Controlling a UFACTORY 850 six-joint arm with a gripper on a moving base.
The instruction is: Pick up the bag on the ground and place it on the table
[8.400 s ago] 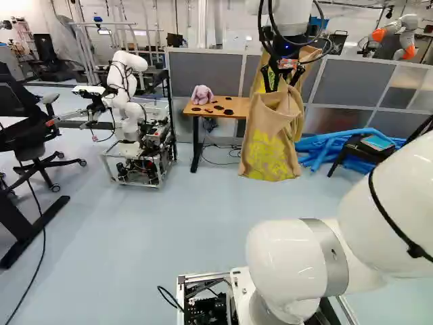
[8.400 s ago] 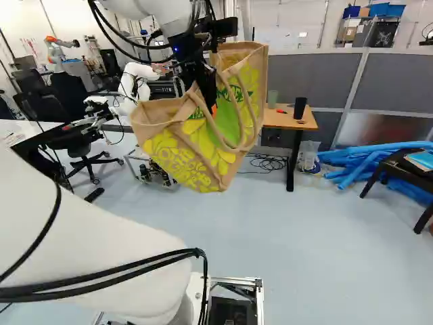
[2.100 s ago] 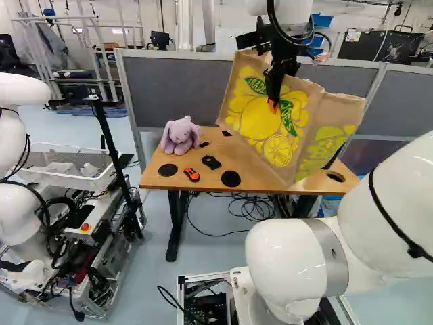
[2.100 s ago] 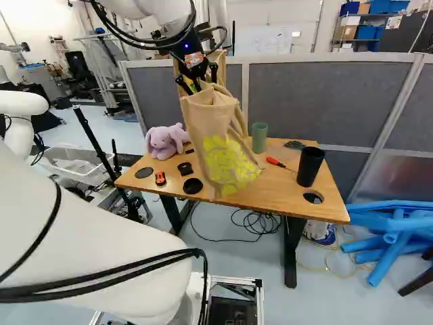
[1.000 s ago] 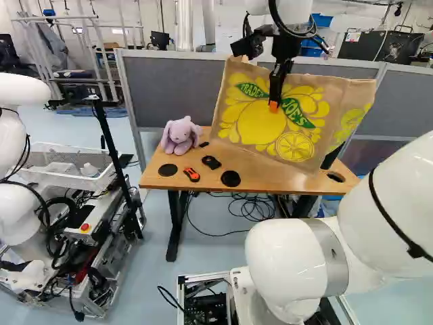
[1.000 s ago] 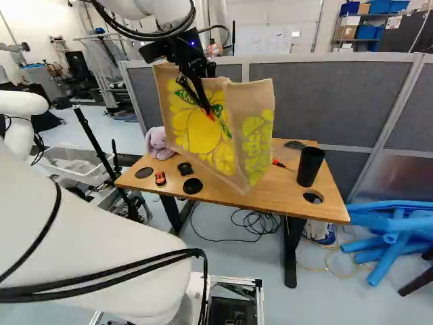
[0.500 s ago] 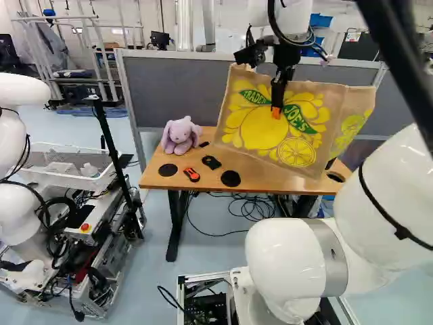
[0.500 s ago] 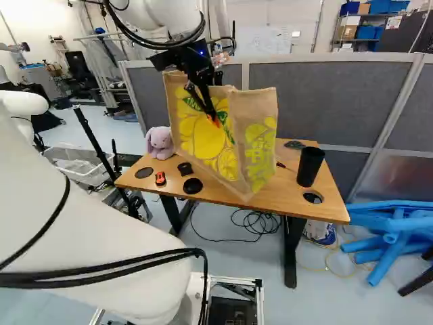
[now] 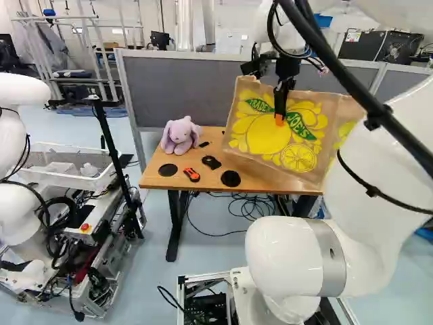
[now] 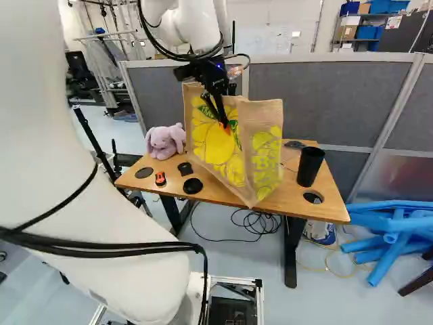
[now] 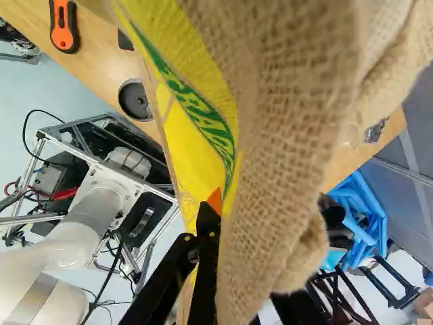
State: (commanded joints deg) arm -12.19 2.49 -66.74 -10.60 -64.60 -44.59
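The bag (image 9: 270, 145) is hanging, tilted, over the table (image 10: 301, 208), and its lower corner is close to the front edge. The tool (image 9: 279, 118) is pinching the cloth: 1 finger with an orange pad (image 11: 214, 202) presses on the printed side, the other is mostly hidden behind the fabric.

I think the main danger is the release. If the tool lets go here, the corner may catch the edge or pass over it, and the soft bag could fold and slide to the floor. The grip seems to take only the upper part of 1 wall, so the load may pull the cloth out.

The black cup (image 10: 310, 166) stands near the bag, and a sideways swing could knock it over. The black disc (image 10: 193, 185) could make the base sit unevenly if the bag comes down on it.
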